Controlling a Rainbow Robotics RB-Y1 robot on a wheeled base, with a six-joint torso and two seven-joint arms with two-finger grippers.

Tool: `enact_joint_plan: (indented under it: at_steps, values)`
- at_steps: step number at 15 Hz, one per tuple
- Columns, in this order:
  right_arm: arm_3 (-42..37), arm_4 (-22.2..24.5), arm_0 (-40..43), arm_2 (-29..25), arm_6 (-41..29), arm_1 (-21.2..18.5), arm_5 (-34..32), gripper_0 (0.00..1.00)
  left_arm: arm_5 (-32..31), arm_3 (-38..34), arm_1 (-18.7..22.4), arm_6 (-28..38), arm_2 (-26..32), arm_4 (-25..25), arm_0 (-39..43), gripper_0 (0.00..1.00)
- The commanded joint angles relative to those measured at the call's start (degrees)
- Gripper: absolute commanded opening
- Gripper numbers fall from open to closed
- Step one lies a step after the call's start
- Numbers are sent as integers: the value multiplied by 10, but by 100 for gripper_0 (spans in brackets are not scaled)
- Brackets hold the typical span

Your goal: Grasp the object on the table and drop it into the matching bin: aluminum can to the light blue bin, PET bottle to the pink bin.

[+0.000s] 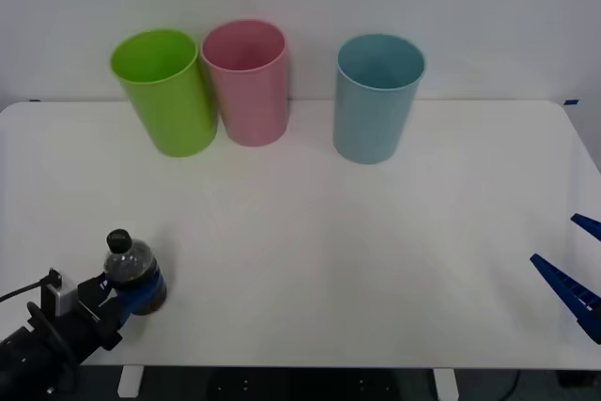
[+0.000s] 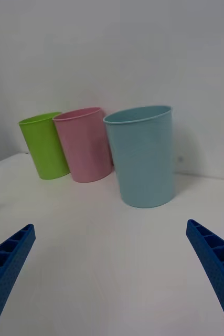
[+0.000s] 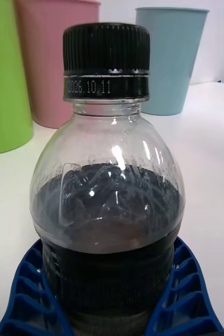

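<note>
The PET bottle stands upright near the front left of the white table. It is small and clear, with a black cap and a dark lower body. My left gripper is shut on it, and in the left wrist view the blue fingers curve tightly around the bottle's dark lower part. The pink bin and the light blue bin stand at the table's back, far beyond the bottle. My right gripper waits open at the right edge, with its fingers wide apart.
A lime green bin leans against the pink bin's left side. The light blue bin stands apart to the right of the pink bin. Bare tabletop stretches between the bottle and the bins.
</note>
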Motion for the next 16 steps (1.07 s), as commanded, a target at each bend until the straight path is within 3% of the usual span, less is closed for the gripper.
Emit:
enact_joint_plan:
  at_steps: [1,6,12,16]
  values:
    - [0,0,0,0,0,0,0,100,0,-13,0,8,12,10,3,0]
    - [0,0,0,0,0,0,0,100,3,-66,0,31,27,68,22,0]
    - [0,0,0,0,0,0,0,100,52,-134,0,65,36,130,41,0]
    - [0,0,0,0,0,0,0,100,54,-186,0,154,32,123,26,0]
